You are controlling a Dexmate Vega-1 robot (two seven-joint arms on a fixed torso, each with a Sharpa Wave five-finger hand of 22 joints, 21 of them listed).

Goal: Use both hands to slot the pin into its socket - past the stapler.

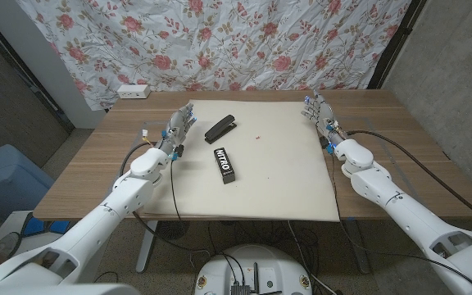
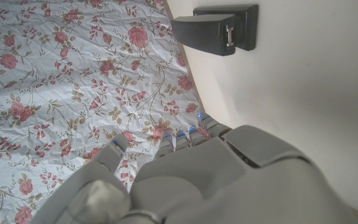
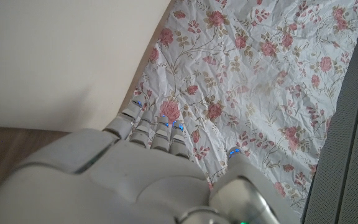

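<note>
We see both left hand and right hand empty, fingers apart. Pin is probably the tiny red speck past the stapler; likely light, slippery: pinch the shaft.

Between the two hands, the cream mat lay mostly bare. Only the black stapler and a black box near it stood left of centre; the right half offered open passage.

Right hand near floral curtain
</note>
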